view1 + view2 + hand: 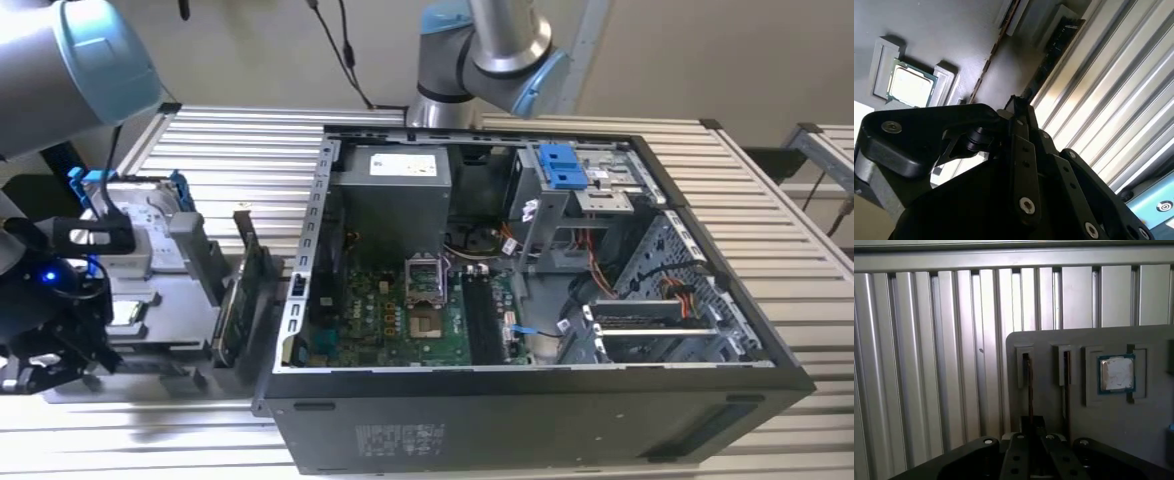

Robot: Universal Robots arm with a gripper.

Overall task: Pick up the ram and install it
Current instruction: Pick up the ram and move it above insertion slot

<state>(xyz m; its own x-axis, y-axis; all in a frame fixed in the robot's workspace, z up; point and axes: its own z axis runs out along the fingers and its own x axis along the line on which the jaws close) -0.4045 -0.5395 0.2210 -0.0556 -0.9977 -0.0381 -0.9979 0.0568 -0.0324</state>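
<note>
Plainly, you were only at the opening of this job. The ram (pixel 1029 385) was held on edge just above its slot in the grey holder (pixel 1050 415), at the holder's outer side. A second thin card (pixel 1067 385) stood in the next slot along, and a processor chip (pixel 1116 374) lay flat in a pocket further in. The holder itself sat on the slatted worktop (pixel 929 365).

Your pincer (pixel 1031 429) was right at one end of the ram, lined up with the stick's thin edge. In the second wrist view the ram (pixel 1056 47) ran straight up to the pincer's tip. The pincer had closed on the ram.

So, as I judged it, the approach and the grasp were made and the lift was begun. The ram had just been lifted out of the holder. The open computer case (pixel 534 420) stood just beside the holder in the exterior view, and the long dark memory slots (pixel 483 315) on its board looked bare. The carry and the seating were left undone
</note>
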